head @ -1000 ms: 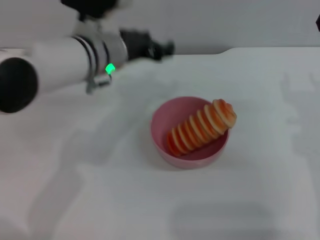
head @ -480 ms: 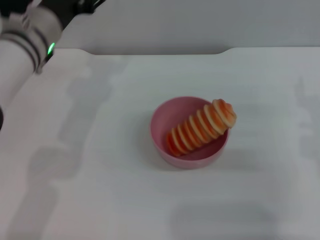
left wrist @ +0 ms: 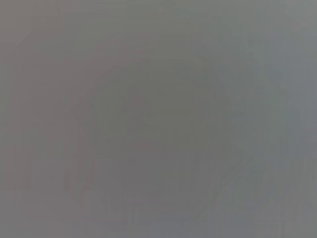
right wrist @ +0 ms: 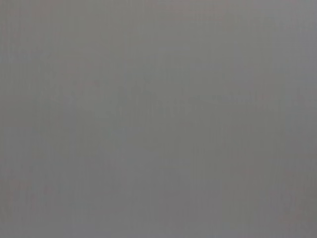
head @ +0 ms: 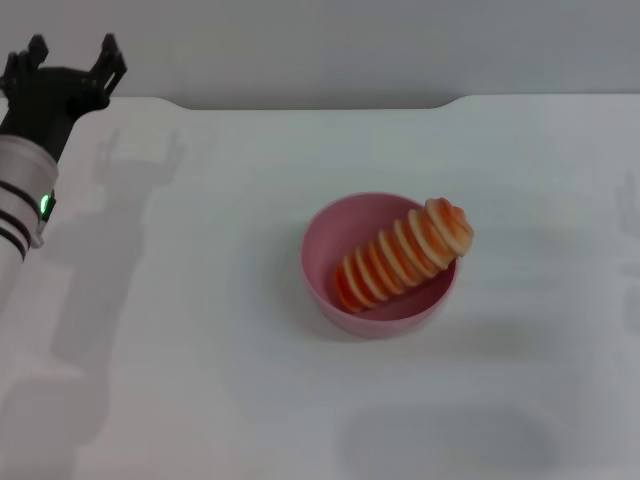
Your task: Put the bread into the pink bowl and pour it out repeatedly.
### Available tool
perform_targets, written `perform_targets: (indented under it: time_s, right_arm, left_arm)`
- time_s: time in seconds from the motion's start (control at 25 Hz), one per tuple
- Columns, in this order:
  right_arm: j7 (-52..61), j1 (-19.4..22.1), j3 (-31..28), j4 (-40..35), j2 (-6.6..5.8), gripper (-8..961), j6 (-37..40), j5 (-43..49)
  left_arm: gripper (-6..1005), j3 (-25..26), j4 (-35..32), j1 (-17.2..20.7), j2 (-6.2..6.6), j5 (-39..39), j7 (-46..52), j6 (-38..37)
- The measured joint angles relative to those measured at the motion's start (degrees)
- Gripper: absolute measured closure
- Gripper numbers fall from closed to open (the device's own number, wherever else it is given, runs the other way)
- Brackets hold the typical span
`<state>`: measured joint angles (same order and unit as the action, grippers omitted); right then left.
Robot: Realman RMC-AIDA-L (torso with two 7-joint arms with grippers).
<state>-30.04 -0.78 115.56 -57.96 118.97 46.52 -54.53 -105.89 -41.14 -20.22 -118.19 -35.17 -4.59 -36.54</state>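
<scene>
One toy loaf: elongated ridged bread with orange and cream stripes, lying slantwise inside the round, deep, glossy pink plastic bowl. Low end sits down in the bowl, high end props on the rim and overhangs it on the side away from the left gripper.

Left gripper: black, fingers spread apart, empty, raised at the far left corner of the white table. Bowl and bread are well apart from it, off to its right and nearer the robot body. Right gripper not in view. Both wrist views show flat grey, nothing usable.

Handling, my read:
- Bread looks light and stiff; ridges should give the pads purchase. It will likely slide out easily once the bowl tips.
- Bowl looks light, rigid, slick. Only real hold is a rim pinch, one finger inside, one outside.
- Take the rim on the side nearest the gripper, where the wall is bare; the far side is blocked by the overhanging loaf.
- Thin glossy wall may slip or rotate in the pinch during the pour.

Count: one bread, one bowl, one gripper visible.
</scene>
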Motion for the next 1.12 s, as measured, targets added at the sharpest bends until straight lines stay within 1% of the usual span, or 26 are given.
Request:
perform_targets:
  time_s: [0.08,0.16,0.4,0.56,1.12]
  right_arm:
    - [1.5,-0.1,1.1,1.5,-0.04,294,2.3,0.3]
    - [2.9,-0.5,2.2,3.1,-0.04,294,4.5,0.4]
    - [5.4,-1.1,3.6,5.1,-0.14,294,6.2,0.4]
    - [5.4,-2.3,4.7,7.2,-0.15,294,8.4,0.4]
    - [5.5,-4.9,4.7,8.8,-0.30,294,8.8,0.4]
  left_arm:
    - [147,-0.5,1.8,-0.1,-0.06,0.2,1.7,-1.6]
    - [147,-1.0,2.2,-0.1,-0.03,0.4,2.1,-2.1]
    - [147,-2.7,2.3,-0.2,-0.13,0.4,2.2,-1.7]
    - [147,-3.1,2.5,-0.2,-0.13,0.4,2.2,-1.7]
    - [147,-3.9,2.9,0.5,-0.22,-0.1,2.2,-2.5]
